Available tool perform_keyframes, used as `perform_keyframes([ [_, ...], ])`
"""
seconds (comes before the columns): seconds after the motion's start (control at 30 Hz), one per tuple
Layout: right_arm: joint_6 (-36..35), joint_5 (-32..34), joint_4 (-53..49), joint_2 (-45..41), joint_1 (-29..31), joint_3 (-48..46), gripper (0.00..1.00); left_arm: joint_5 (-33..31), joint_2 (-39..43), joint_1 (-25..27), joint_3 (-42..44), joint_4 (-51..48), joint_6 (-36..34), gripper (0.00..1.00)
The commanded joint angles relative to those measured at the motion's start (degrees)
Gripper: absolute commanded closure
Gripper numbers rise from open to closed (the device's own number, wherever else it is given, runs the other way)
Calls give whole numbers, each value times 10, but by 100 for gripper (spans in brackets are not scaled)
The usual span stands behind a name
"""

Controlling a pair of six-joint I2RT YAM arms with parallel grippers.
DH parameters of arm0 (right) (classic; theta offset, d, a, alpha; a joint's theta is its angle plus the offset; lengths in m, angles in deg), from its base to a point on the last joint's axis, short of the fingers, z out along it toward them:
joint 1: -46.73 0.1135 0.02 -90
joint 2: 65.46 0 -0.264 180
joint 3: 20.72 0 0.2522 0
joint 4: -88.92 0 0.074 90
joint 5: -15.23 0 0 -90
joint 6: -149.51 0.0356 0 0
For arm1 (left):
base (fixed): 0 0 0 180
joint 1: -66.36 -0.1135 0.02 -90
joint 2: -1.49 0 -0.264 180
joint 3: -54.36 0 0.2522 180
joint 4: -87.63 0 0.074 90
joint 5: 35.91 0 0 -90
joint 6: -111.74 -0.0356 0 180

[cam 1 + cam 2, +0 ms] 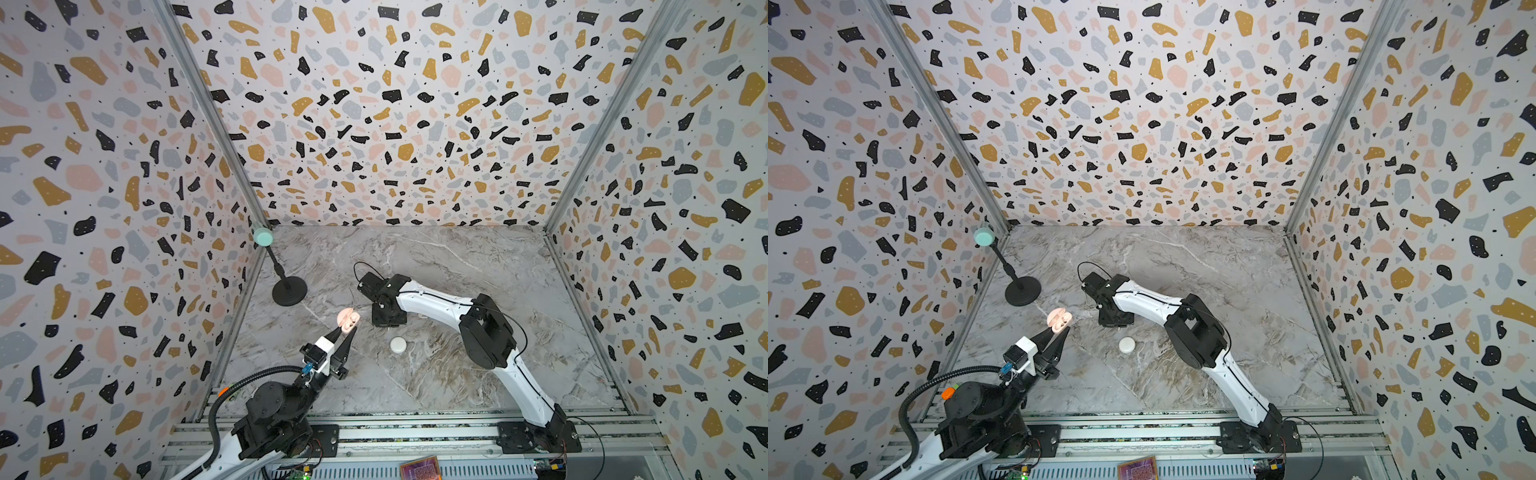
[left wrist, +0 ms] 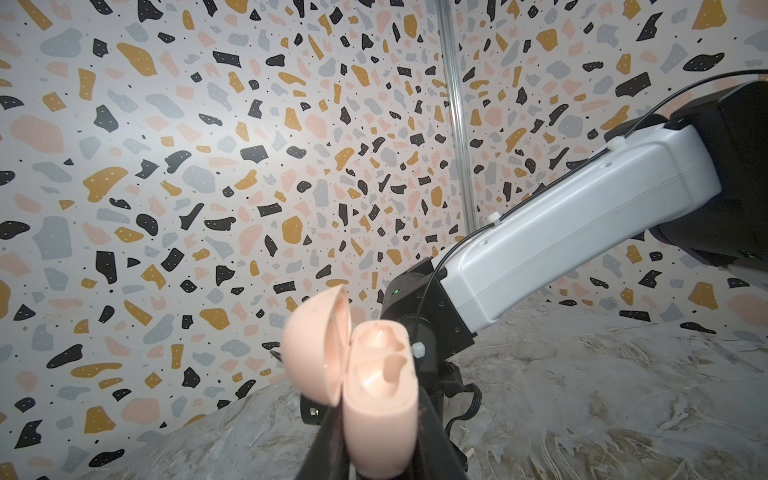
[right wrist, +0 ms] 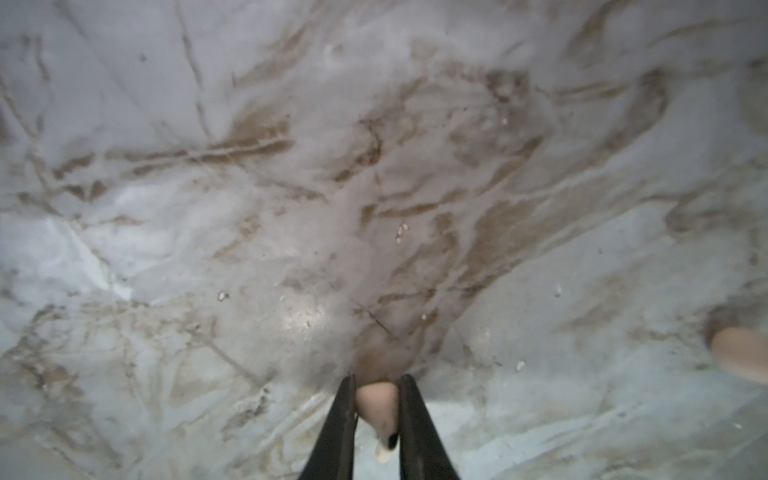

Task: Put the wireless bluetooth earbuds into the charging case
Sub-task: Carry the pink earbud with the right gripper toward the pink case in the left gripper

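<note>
The wireless bluetooth earbud (image 3: pixel 376 402) is pale pink, smooth plastic, with a rounded bulb of a head and a thin stem. It sits between the tips of the right gripper (image 3: pixel 378 381), whose two narrow black jaws press on its sides and pinch it. Its long axis runs along the jaws. The head points out past the tips toward the bench (image 3: pixel 208 124), and the stem runs back toward the wrist, ending in a dark spot and a whitish tip. A soft shadow lies on the marble just beyond the head, but I cannot tell whether the bud touches the surface. At the edge of the right wrist view a second pale pink shape (image 3: pixel 739 353) lies on the bench, too blurred to name.

In both top views the right arm (image 1: pixel 432 297) reaches over the middle of the bench with its wrist turned down, hiding the jaws beneath it. Just to its left, the left gripper (image 1: pixel 347 329) has its pointed black jaws clamped on the base of the charging case (image 1: pixel 347 318). The case is pink and egg-round, with its domed lid (image 2: pixel 311 349) swung open. The left wrist view shows two moulded hollows in the base. A white case (image 1: pixel 398 345), round and closed, lies flat on the bench near the right wrist. The bench is grey-white marble with brown veins. A black stand (image 1: pixel 289 291) with a mint-green round head stands at the back left corner.
</note>
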Motion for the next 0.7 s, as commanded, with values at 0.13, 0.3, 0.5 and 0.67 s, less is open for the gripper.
perform_keyframes([
  [0.13, -13, -8, 5, -13, 3, -32, 100, -3, 2, -3, 5, 21, 5, 100],
  [0.3, -19, 8, 46, -58, 3, -77, 100, -2, 1, -3, 6, 21, 7, 100],
  [0.5, -35, 11, 165, -149, 3, -195, 100, 11, -6, -3, 6, 21, 10, 100],
  [0.67, -50, 16, 239, -221, 3, -274, 100, 26, -12, -3, 7, 20, 11, 100],
])
